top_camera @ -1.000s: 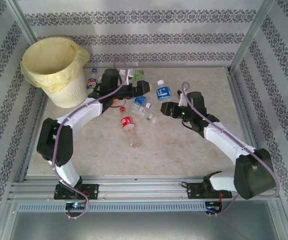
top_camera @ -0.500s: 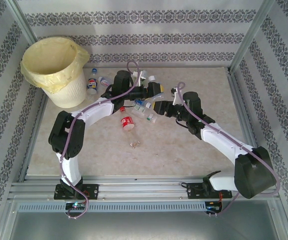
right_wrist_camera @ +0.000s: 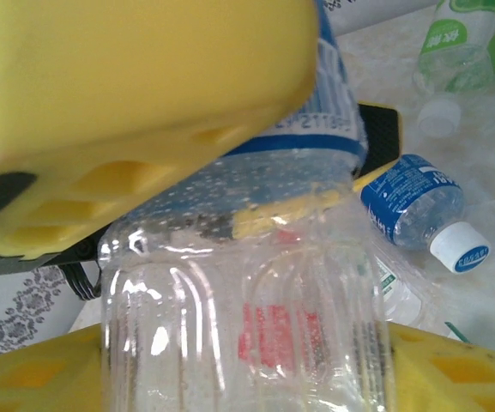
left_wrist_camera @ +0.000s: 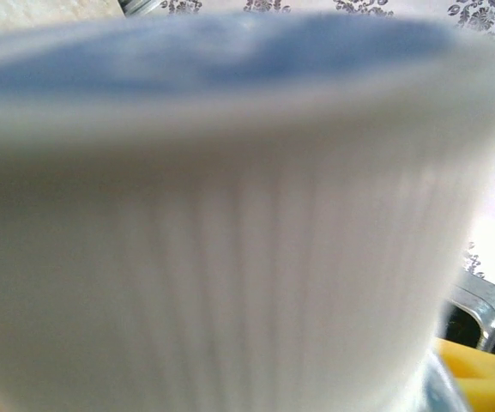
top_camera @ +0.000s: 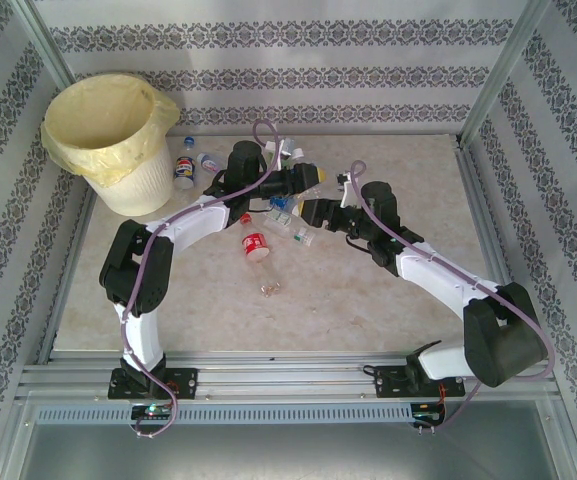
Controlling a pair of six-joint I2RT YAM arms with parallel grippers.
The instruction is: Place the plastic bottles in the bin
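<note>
Evidently you're handing the bottle (right_wrist_camera: 247, 283) leftward, toward the bin (top_camera: 138, 190): left gripper (top_camera: 313, 178) clamps its label end, while right gripper (top_camera: 308, 207) flanks the base, hold unclear.

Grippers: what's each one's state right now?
Left gripper: closed on the blue-label bottle.
Right gripper: fingers on either side of that bottle's base; gripping or letting go cannot be told.
</note>
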